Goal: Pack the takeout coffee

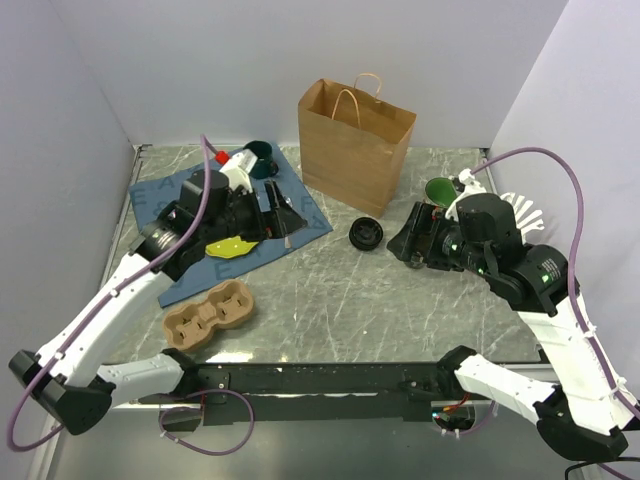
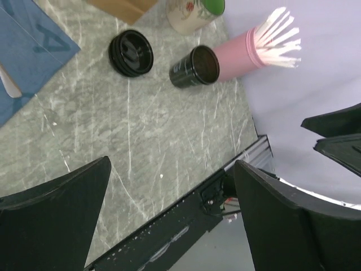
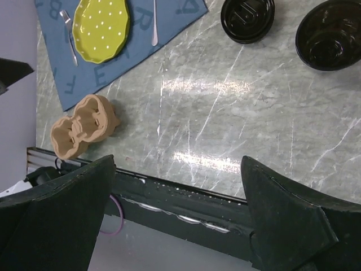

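near: cardboard cup carrier (image 1: 208,315) by front edge | left gripper (image 2: 169,226), right gripper (image 3: 180,214) both spread, holding nothing | mid: lid (image 1: 367,233) lay off, just beside unlidded takeout coffee (image 2: 194,66), near right gripper | far: paper bag (image 1: 355,140) stood upright | step: approach; next likely needs lid grasped and seated before bagging

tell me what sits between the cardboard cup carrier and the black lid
Nothing: only bare marble table lies between the cup carrier and the black lid. This is clearest in the right wrist view, and the top view agrees.
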You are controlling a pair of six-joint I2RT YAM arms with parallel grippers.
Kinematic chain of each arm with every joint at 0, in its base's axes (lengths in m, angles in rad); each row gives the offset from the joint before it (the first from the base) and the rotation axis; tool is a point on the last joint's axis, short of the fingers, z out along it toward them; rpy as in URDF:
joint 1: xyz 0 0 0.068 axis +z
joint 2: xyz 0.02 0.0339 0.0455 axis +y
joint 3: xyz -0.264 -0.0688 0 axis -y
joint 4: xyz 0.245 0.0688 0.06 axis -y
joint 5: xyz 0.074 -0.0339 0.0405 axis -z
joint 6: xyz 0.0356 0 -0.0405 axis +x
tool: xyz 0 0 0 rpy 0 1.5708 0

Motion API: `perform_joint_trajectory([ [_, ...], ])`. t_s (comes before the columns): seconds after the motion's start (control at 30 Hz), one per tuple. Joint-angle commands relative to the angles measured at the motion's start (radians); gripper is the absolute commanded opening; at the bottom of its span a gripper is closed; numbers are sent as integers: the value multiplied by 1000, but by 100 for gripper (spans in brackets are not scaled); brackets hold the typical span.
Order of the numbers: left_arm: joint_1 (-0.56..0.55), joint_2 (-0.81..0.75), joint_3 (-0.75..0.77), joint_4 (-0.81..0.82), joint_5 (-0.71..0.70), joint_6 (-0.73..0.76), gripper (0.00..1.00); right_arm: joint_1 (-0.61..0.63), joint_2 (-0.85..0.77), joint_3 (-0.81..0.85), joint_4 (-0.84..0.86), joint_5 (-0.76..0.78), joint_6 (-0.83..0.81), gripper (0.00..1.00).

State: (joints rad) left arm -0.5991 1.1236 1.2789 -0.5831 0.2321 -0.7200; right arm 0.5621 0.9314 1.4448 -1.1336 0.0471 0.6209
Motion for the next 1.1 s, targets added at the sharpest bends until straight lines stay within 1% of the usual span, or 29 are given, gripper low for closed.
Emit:
perform_joint_trajectory([
  [0.0, -4, -87, -18, 54, -59, -7, 97, -7, -26, -20, 22, 53, 43, 100],
  [0.1, -4, -99, -15, 43, -82, -15, 97, -5, -20, -12, -3, 95, 11, 100],
  [0.23, -4, -91, -10, 13, -111, -29, 97, -7, 23, -3, -98, 269, 14, 100],
  [0.27, -4, -90, -10, 6, -117, -32, 97, -8, 36, -1, -107, 331, 7, 100],
  [0.33, -4, -87, -9, -9, -129, -25, 97, -28, 93, 18, -120, 358, -35, 97],
  [0.37, -4, -85, -10, -14, -131, -24, 97, -65, 118, 28, -132, 367, -50, 95],
  [0.4, -4, -84, -7, -23, -137, -21, 97, -85, 142, 40, -130, 366, -67, 92],
  [0.43, -4, -81, -1, -30, -152, -21, 97, -111, 188, 45, -123, 358, -104, 86],
  [0.47, -4, -81, 0, -52, -166, -24, 97, -166, 210, 45, -102, 343, -121, 83],
  [0.5, -4, -79, 0, -57, -175, -25, 97, -198, 228, 42, -83, 297, -137, 78],
  [0.53, -4, -85, -4, -57, -178, -22, 97, -224, 257, 37, -68, 280, -160, 71],
  [0.6, -4, -94, -15, -49, -174, -15, 97, -293, 283, 13, -13, 234, -181, 68],
  [0.67, -4, -105, -30, -47, -169, -22, 97, -332, 326, -4, 18, 208, -193, 63],
  [0.7, -4, -111, -45, -44, -162, -24, 97, -358, 342, -15, 46, 177, -200, 59],
  [0.73, -4, -116, -56, -40, -157, -25, 97, -366, 383, -17, 60, 169, -216, 49],
  [0.83, -4, -133, -99, -9, -143, -38, 97, -380, 469, -18, 83, 175, -246, 40],
  [0.93, -4, -131, -104, -6, -131, -38, 97, -398, 564, 5, 66, 189, -256, 37],
  [1.07, -4, -122, -81, -46, -149, 17, 97, -416, 633, 15, 86, 218, -265, 36],
])
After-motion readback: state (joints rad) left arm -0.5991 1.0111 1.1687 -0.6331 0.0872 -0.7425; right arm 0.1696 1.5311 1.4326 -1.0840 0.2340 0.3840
